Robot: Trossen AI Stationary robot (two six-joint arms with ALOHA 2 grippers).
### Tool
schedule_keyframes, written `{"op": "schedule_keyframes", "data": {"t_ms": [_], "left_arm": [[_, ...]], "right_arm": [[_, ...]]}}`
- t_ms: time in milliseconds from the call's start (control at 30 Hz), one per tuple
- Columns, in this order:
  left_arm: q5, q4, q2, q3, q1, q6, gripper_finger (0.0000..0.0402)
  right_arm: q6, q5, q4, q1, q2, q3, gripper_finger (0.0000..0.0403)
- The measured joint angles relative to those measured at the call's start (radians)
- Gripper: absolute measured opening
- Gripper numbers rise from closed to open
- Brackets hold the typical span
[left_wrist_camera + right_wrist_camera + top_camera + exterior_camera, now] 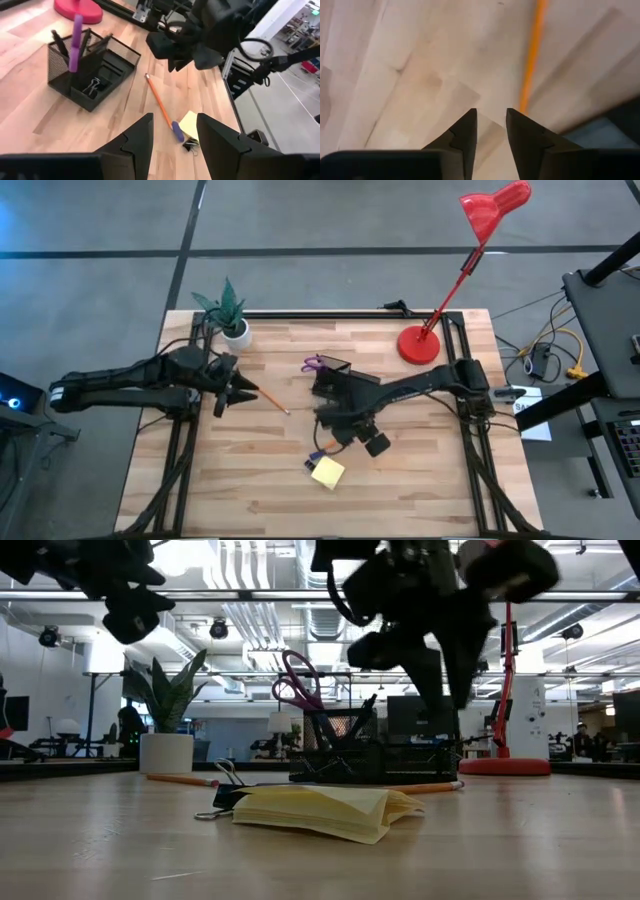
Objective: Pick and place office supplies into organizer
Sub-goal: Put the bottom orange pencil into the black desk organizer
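The black mesh organizer (332,376) (90,65) stands mid-table with purple-handled scissors (75,42) and dark pens (58,42) upright in it. One orange pencil (270,398) lies on the wood just in front of my left gripper (172,132), which is open and holds nothing. A second orange pencil (160,102) (532,50) lies between the organizer and the yellow sticky-note pad (327,472). My right gripper (491,117) (338,420) points down above the table beside this pencil, open with nothing between its fingers. A blue piece (177,131) and a black binder clip (222,798) lie by the pad.
A potted green plant (232,320) stands at the far left of the table, just beyond my left gripper. A red desk lamp has its round base (420,345) at the far right. Bare wood lies along the near edge (230,500).
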Motion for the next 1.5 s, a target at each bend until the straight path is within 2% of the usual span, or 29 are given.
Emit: {"op": "schedule_keyframes", "data": {"t_ms": [167, 333, 700, 1100, 1500], "left_arm": [[0.0, 0.043, -0.014, -0.051, -0.015, -0.001, 0.0136], [-0.001, 0.082, -0.02, -0.092, -0.016, -0.001, 0.0136], [-0.015, 0.149, -0.007, -0.115, -0.016, -0.004, 0.0136], [-0.024, 0.159, -0.006, -0.115, -0.016, -0.053, 0.0136], [-0.039, 0.156, -0.004, -0.115, -0.016, -0.054, 0.0136]], "right_arm": [[0.022, 0.006, 0.131, 0.041, -0.002, -0.105, 0.0111], [0.099, 0.107, 0.23, 0.032, -0.002, -0.168, 0.0121], [0.109, 0.116, 0.266, -0.002, -0.003, -0.272, 0.013], [0.1, 0.161, 0.3, -0.009, -0.04, -0.254, 0.013], [0.054, 0.185, 0.377, -0.054, -0.044, -0.384, 0.0119]]}}
